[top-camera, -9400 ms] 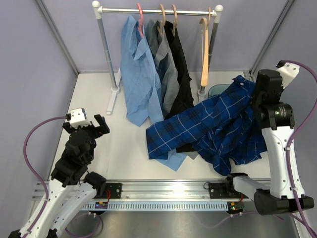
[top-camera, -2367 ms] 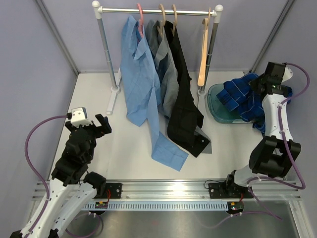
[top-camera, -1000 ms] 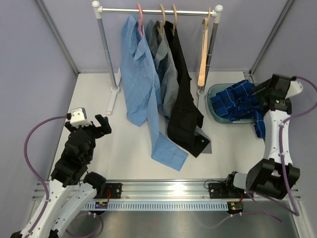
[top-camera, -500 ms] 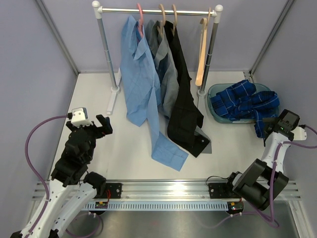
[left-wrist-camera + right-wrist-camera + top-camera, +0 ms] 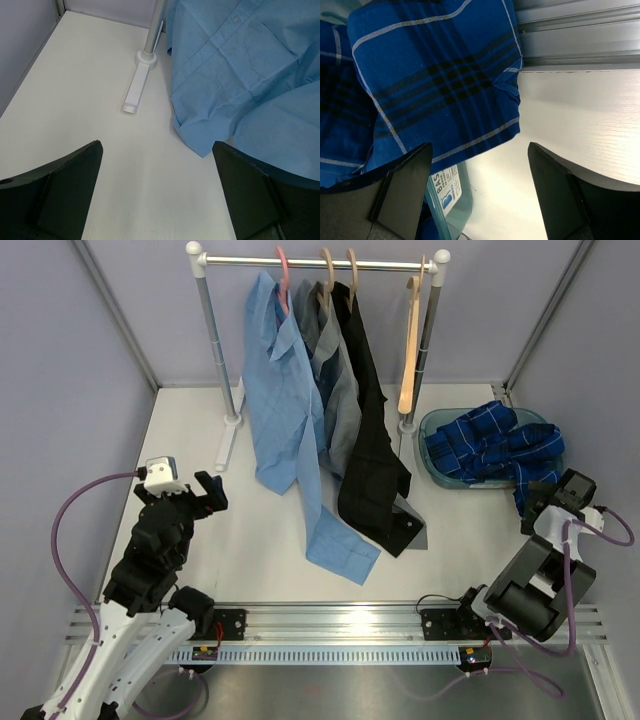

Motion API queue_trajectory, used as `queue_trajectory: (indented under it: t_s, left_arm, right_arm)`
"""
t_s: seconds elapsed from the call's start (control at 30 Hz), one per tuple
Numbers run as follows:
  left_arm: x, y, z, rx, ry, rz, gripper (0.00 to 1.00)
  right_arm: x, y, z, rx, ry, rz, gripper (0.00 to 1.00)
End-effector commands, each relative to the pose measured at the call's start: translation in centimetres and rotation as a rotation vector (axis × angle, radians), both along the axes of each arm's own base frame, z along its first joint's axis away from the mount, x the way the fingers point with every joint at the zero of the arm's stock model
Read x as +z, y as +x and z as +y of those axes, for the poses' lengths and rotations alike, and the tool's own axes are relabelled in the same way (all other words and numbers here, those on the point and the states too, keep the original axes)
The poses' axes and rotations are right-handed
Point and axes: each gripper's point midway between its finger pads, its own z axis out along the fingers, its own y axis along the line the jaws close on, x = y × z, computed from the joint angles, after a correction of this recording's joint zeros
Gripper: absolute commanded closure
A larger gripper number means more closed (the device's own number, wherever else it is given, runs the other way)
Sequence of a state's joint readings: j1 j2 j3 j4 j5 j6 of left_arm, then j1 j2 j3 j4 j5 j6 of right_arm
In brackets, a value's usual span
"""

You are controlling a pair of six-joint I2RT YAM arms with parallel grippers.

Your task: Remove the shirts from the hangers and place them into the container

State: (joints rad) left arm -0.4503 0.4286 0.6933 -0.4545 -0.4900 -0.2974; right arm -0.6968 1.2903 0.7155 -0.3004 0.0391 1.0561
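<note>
The plaid shirt [image 5: 488, 443] lies bunched in the tub [image 5: 428, 455] by the right edge of the table [image 5: 200, 440], one sleeve [image 5: 524, 498] spilling over the tub's near rim onto the table. The right claw [image 5: 542, 505] hovers just beside that sleeve, spread and holding nothing. To finish this step well, I judge it should pull clear without snagging the loose cloth, or pinch the sleeve and fold it in to leave room. The light blue shirt [image 5: 285, 410], grey shirt [image 5: 338, 390] and black shirt [image 5: 370, 460] hang on hangers [image 5: 327, 270] from the rail [image 5: 240, 260] along the far edge, beside one bare hanger [image 5: 410, 350]. The black shirt is nearest the tub. The left claw [image 5: 156, 150], spread and empty, waits near the left edge. A sticker [image 5: 447, 189] on the tub's wall reads "BAS"; the rest is unreadable.
</note>
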Motion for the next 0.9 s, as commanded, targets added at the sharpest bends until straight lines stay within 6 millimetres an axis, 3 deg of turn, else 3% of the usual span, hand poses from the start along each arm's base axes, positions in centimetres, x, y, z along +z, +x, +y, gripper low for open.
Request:
queue_trajectory:
  t_s: [0.0,0.17,0.33,0.43,0.53,0.57,0.7,0.8,0.87]
  left_arm:
    - [0.9,0.4,-0.3,-0.001,-0.028,-0.035,0.01]
    - [0.7,0.5,-0.3,-0.001,-0.025,-0.030,0.01]
    - [0.7,0.5,-0.3,0.000,-0.023,-0.030,0.01]
    - [0.7,0.5,-0.3,0.000,-0.023,-0.029,0.01]
    - [0.6,0.6,-0.3,0.002,-0.020,-0.025,0.01]
    - [0.6,0.6,-0.3,0.001,-0.020,-0.026,0.01]
    - [0.6,0.6,-0.3,0.000,-0.019,-0.024,0.01]
    - [0.5,0.6,-0.3,-0.002,-0.019,-0.023,0.01]
    - [0.5,0.6,-0.3,-0.002,-0.020,-0.023,0.01]
  right_arm:
    - [0.3,1.1,-0.9,-0.054,0.003,-0.081,0.15]
    - [-1.7,1.6,-1.0,-0.079,0.052,-0.069,0.19]
    - [-1.7,2.1,-1.8,-0.097,0.033,-0.085,0.28]
    - [-1.6,2.1,-2.5,-0.116,0.015,-0.074,0.43]
    - [-1.8,1.9,-3.0,-0.132,-0.005,-0.056,0.63]
    - [-1.8,1.8,-3.1,-0.135,-0.009,-0.052,0.76]
    - [-1.5,1.6,-3.0,-0.121,-0.024,-0.046,1.00]
    - [0.1,1.1,-2.6,-0.090,-0.054,-0.045,1.00]
    - [2.5,0.9,-2.3,-0.072,-0.098,-0.084,1.00]
